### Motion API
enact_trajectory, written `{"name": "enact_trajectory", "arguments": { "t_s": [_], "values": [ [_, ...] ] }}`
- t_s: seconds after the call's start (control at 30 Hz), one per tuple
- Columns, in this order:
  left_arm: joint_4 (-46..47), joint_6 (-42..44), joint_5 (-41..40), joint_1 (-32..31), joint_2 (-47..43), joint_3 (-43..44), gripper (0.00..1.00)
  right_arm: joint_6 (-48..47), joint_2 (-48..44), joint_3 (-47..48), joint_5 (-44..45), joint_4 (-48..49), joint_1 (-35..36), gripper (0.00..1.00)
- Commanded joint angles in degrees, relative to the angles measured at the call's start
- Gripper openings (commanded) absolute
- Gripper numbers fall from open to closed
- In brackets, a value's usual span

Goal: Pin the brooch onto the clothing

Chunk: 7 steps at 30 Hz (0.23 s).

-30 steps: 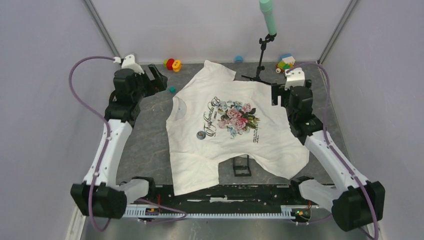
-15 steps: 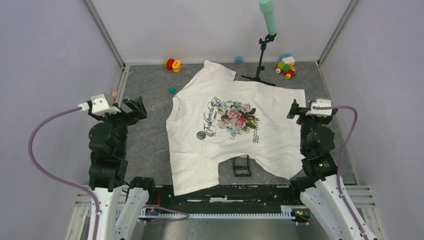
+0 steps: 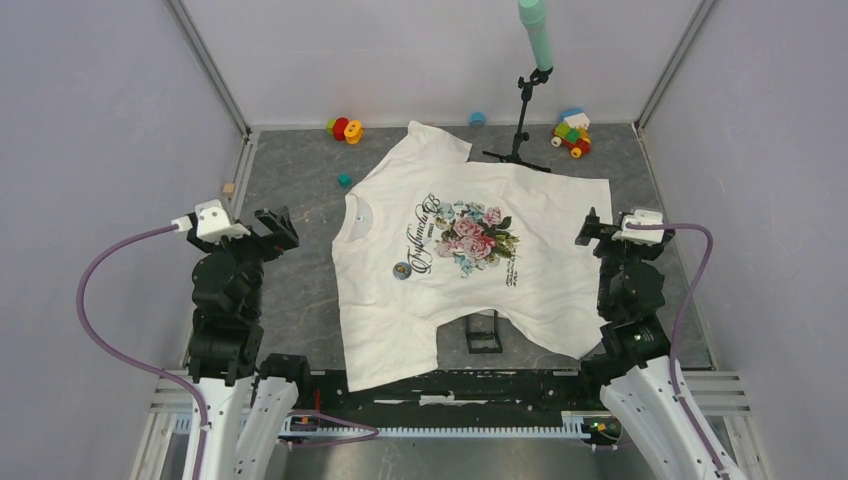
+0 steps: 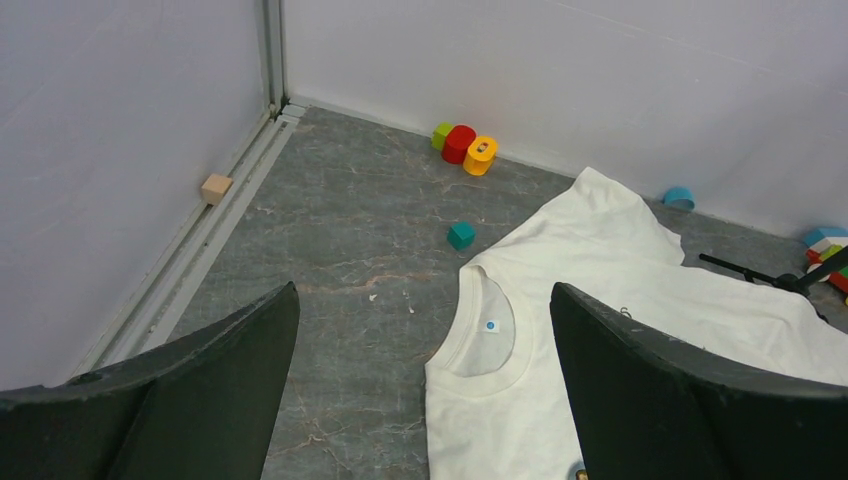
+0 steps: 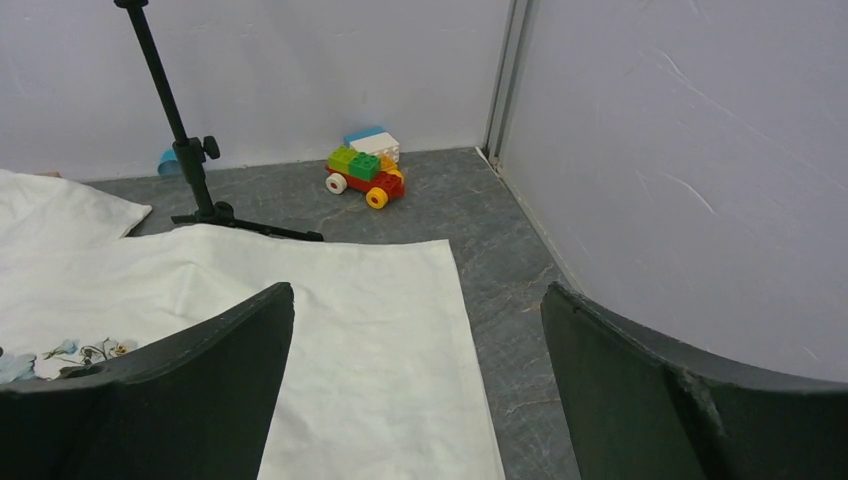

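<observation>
The white T-shirt (image 3: 470, 270) lies flat on the grey table, its rose print and black script on the chest. The brooch (image 3: 402, 269), a tiny round bluish disc with a golden centre, sits on the shirt just left of the lettering. My left gripper (image 3: 278, 232) is open and empty, held above the table left of the collar (image 4: 490, 335). My right gripper (image 3: 590, 225) is open and empty, over the shirt's right edge (image 5: 400, 330). Only a sliver of the brooch shows at the bottom edge of the left wrist view.
A black square frame holder (image 3: 484, 331) stands at the shirt's near hem. A tripod stand (image 3: 522, 110) with a teal pole stands at the back. Toys lie along the back wall: rings (image 3: 345, 128) and a brick car (image 3: 571, 132); a teal cube (image 3: 344, 179) lies nearer the collar, a tan block (image 3: 229, 188) by the left wall.
Both arms have pulled back from the far side toward the near edge, now held raised beside the shirt. Both grippers stay open and empty. Shirt and brooch have not moved.
</observation>
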Motion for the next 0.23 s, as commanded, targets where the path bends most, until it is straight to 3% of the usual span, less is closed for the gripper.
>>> {"name": "enact_trajectory", "arguments": {
  "t_s": [0.0,0.2],
  "values": [
    [2.57,2.01,-0.75,-0.04,0.36,0.34,1.0,0.4,0.65,1.76,1.67,1.44,-0.08,0.98],
    [2.75,2.36,-0.95,0.01,0.65,-0.28,1.0,0.45,0.69,2.1,1.79,1.07,-0.07,0.98]
  ]
}}
